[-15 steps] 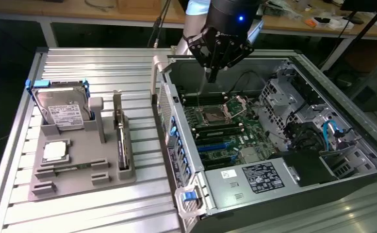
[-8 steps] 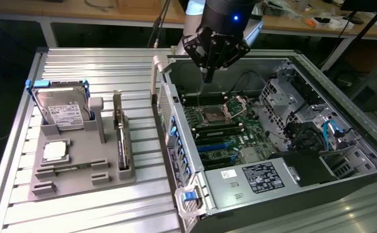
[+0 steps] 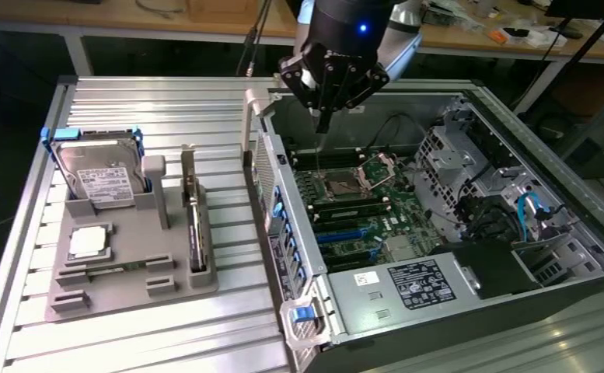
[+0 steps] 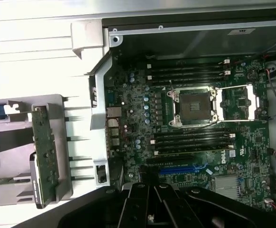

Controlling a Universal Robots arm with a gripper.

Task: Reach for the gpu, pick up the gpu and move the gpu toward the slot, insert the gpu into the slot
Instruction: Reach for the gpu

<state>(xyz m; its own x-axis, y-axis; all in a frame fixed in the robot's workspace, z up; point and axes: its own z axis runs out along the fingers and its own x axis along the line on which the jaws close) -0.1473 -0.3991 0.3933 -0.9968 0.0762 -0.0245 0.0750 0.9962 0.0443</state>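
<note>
While the gripper (image 3: 322, 116) hangs clenched and empty above the case (image 3: 267, 172), the gpu (image 3: 193, 214) stands edgewise in the grey holder (image 3: 125, 287), well apart.
Risk, as judged: shut fingers could not take the gpu, and lowering here would strike the motherboard (image 3: 359, 202). Wrist view bares the gpu's component face; exterior view, the hard drive (image 3: 99, 175).

White "DELL" lettering on the green motherboard (image 4: 252, 142) inside the case
</note>
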